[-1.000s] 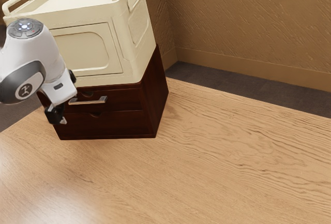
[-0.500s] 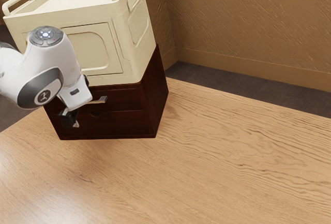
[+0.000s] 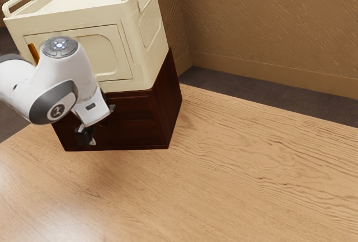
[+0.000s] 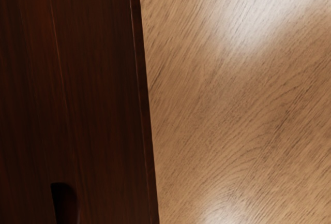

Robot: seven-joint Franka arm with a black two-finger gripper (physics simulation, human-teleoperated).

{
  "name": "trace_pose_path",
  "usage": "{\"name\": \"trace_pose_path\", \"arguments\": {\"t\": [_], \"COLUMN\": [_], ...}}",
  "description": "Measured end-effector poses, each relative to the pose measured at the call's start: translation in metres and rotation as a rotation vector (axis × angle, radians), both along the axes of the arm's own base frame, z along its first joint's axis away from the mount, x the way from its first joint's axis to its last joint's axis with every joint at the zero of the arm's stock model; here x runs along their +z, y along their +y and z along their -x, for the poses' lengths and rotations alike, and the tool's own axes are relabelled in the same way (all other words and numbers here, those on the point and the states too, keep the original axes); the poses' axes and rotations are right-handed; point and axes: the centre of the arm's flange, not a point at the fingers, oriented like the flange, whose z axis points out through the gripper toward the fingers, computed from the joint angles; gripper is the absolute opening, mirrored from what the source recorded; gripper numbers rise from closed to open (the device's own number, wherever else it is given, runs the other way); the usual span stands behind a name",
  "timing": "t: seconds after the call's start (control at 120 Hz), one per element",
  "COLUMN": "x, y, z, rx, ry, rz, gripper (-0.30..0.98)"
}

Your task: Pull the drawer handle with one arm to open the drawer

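The silver-grey metal bar handle [image 3: 112, 108] is on the upper dark red-brown wooden drawer [image 3: 137, 107], directly under the cream box; most of the bar is hidden by the white hand, leaving a short squared end in sight. The drawer's visible front lies flush with the cabinet, so it looks closed. Below it is the lower dark wooden drawer [image 3: 134, 133], its front flat and smooth. The wrist view shows straight seams in fine-grained, reddish wood and a dark, curved notch [image 4: 66, 203], cut off by the picture's edge.

The black claw [image 3: 86, 136] is in front of the lower drawer, lower than the handle; I cannot tell whether it is released or clenched, nor whether it touches the wood. The rounded white arm [image 3: 70, 77] with grey bands covers part of the cabinet and is cut off at the exterior view's left.

On the cabinet sits a cream box [image 3: 126, 35] with rounded edges, looped carrying bars and a recessed front panel. An orange-brown strip [image 3: 33, 52] beside the arm is too covered to identify. The pale wooden worktop [image 3: 251, 169] has streaky, wavy grain and glossy patches of light. Behind are a dark grey floor [image 3: 268, 95] and a tan wall [image 3: 268, 24] with a rough, scored surface.
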Motion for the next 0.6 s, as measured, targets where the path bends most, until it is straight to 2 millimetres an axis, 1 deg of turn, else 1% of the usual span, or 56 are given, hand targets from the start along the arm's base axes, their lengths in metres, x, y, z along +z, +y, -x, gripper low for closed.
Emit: {"name": "trace_pose_path", "arguments": {"t": [0.058,0.092,0.125,0.192,0.233,0.292,0.367,0.467,0.558,0.6], "x": [-0.001,0.001,0.005,0.016,0.021,0.027,0.032,0.035,0.024,0.021], "y": [-0.002,-0.002,-0.002,0.005,0.014,0.030,0.042,0.041,0.031,0.027], "z": [0.002,0.003,0.005,0.010,0.015,0.024,0.031,0.035,0.039,0.040], "rx": [-0.002,-0.007,-0.011,-0.016,-0.006,0.021,0.040,0.033,0.015,0.006], "ry": [-0.003,-0.008,-0.017,-0.040,-0.053,-0.068,-0.081,-0.082,-0.054,-0.045], "rz": [0.013,0.015,0.018,0.015,0.017,0.034,0.049,0.068,0.090,0.098], "gripper": [0.68,0.66,0.59,0.39,0.35,0.41,0.46,0.50,0.59,0.60]}}
